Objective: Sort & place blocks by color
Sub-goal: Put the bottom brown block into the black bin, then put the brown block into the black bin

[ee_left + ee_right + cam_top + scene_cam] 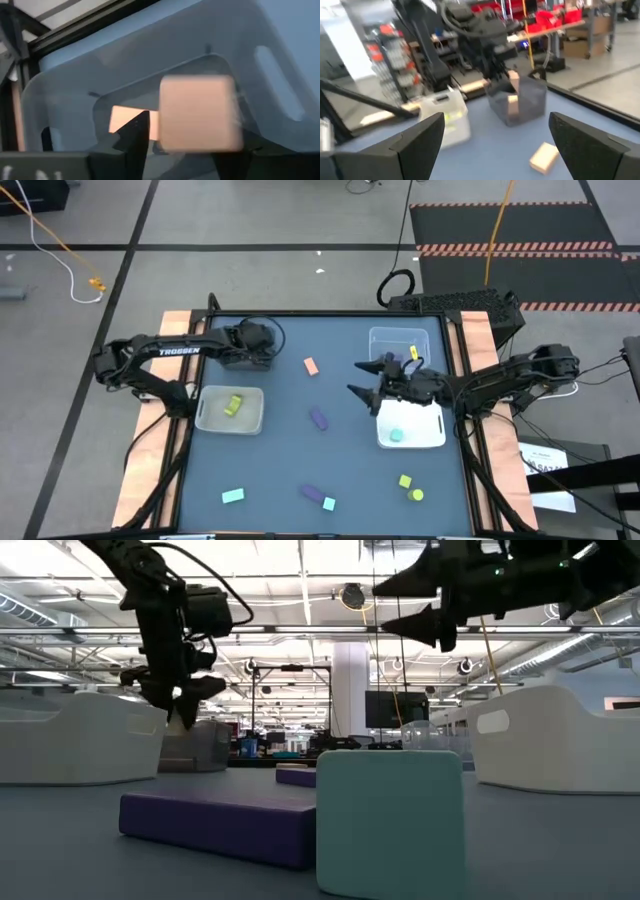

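Left tool (185, 150): positioned over the dark grey bin (245, 350) at the back left of the worktop (290, 460); opening to let go of a salmon-orange cube (197, 112), seen between its fingers in the left wrist view.
Dark grey bin contents: one salmon-orange piece (132, 124) on its floor, below the cube being let go.
Right tool (365, 378): raised above the worktop, just left of the white bin on the right (432, 437); fingers spread wide, nothing between them.
White bin on the right: holds a light teal block (396, 436).
White bin on the left (207, 420): holds a yellow-green block (234, 405).
Clear bin (385, 340): back right; a purple piece (413, 353) appears to lie inside, though the arm partly screens it.
Loose blocks, centre: salmon-orange bar (311, 366); purple bar (318, 418).
Loose blocks, front: teal bar (232, 496); purple bar beside teal cube (329, 504); two yellow-green blocks (405, 480), near each other.
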You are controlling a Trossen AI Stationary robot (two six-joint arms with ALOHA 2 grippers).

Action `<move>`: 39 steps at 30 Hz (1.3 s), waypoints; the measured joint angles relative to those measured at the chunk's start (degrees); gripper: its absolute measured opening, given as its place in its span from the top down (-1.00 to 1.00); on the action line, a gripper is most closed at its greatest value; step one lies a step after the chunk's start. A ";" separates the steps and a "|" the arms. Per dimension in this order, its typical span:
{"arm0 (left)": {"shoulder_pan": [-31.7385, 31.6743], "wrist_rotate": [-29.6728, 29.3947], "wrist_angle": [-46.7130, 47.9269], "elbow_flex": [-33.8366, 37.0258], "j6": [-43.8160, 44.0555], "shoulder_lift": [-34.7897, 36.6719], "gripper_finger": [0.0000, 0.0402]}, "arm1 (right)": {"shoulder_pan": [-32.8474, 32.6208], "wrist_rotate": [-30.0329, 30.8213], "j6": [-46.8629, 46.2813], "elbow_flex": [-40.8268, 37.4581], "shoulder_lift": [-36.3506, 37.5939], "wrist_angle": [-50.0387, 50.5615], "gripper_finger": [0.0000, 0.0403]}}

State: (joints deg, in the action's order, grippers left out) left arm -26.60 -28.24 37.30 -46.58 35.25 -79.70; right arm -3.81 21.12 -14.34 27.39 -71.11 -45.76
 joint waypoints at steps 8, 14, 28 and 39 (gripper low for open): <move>0.23 -0.29 0.07 -2.66 -0.52 0.00 -0.08 | 3.49 1.89 -4.04 9.65 -2.76 22.51 -0.74; 4.17 -0.25 0.20 -6.89 -3.05 0.00 -0.04 | 4.77 2.88 -6.67 18.41 -12.89 27.59 -0.74; 25.02 -0.23 1.40 -16.80 -6.53 4.42 0.02 | 10.20 2.70 -18.18 41.49 -38.43 39.92 -0.74; 43.69 -4.28 0.09 -16.80 0.62 15.52 0.02 | 13.67 -1.49 -17.17 46.04 -46.13 40.59 -0.74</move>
State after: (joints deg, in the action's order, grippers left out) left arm 17.08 -32.52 37.39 -63.37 35.87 -64.18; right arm 9.86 19.63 -31.51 73.43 -117.25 -5.17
